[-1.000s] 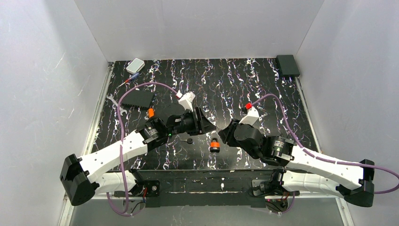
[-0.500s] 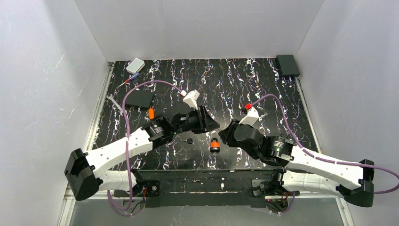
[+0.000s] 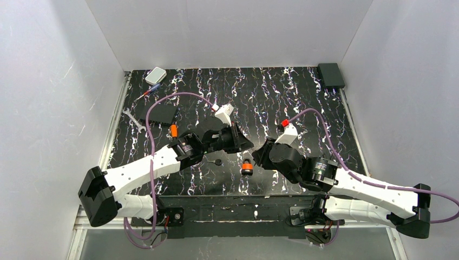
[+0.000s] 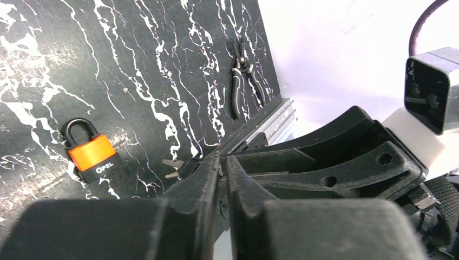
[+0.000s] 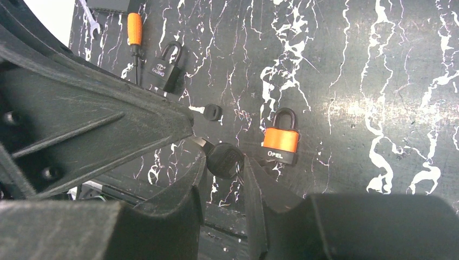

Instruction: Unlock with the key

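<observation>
Left claw (image 4: 221, 162) nose-to-nose with right claw (image 5: 223, 163), which pinches key (image 5: 224, 157).

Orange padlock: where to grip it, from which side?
Grip the orange padlock by its body, pinching across the two straight side edges, coming down from above. It lies flat, face up, so those edges are exposed. The shackle is only a thin loop, and this leaves the bottom end, likely the keyhole end, clear.
</observation>
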Tool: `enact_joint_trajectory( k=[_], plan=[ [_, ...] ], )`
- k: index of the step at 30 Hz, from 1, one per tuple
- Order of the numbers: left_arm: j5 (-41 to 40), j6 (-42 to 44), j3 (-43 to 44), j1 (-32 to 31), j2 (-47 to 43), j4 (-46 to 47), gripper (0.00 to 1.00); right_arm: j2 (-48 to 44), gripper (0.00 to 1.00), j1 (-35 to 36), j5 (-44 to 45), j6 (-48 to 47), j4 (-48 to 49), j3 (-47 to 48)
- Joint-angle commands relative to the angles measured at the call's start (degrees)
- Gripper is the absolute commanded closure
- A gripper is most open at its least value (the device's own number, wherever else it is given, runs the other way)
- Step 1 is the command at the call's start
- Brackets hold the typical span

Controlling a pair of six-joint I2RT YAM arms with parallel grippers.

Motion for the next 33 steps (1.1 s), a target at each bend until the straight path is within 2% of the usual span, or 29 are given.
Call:
enact_joint_trajectory(
  k=[1, 2, 11, 20, 21, 22, 26, 28, 29, 33],
  plan=[
    [0.4, 0.5, 2.2, -0.3, 0.2, 0.7, 0.98, -1.1, 0.99, 0.3, 2.0, -0.4, 0.8, 0.3],
    [0.4, 0.5, 2.2, -0.3, 0.2, 0.6, 1.0, -1.1, 0.99, 0.3, 2.0, -0.4, 0.8, 0.3],
    [0.5, 0.8, 1.2, -0.5, -0.5, 0.8, 1.0, -1.8, 0.99, 0.3, 2.1, -1.1, 1.1, -0.5],
    [2.3, 6.5, 1.7, -0.4, -3.2, 0.4, 1.0, -5.0, 0.99, 0.3, 1.5, -4.9, 3.7, -2.1],
    [2.6, 7.0, 1.8, -0.5, -3.4, 0.2, 1.0, -5.4, 0.96, 0.3, 0.8, -6.0, 4.4, -2.2],
    [2.9, 7.5, 2.0, -0.4, -3.5, 0.1, 1.0, -5.9, 0.87, 0.3, -0.2, -8.0, 5.7, -2.5],
    [2.3, 8.0, 1.9, -0.4, -4.5, -0.6, 1.0, -8.9, 0.6, 0.3, -1.1, -13.9, 9.2, -4.2],
    [1.5, 7.0, 1.6, -0.4, -5.0, -0.7, 1.0, -10.5, 0.4, 0.3, -1.8, -17.4, 10.9, -4.9],
    [0.9, 6.0, 1.5, -0.4, -5.3, -0.9, 1.0, -11.2, 0.33, 0.3, -2.8, -19.4, 12.1, -5.3],
    [-3.2, -1.7, 1.7, -0.4, -6.0, -4.4, 1.0, -13.0, 0.17, 0.3, -7.2, -27.9, 15.6, -6.5]
  ],
)
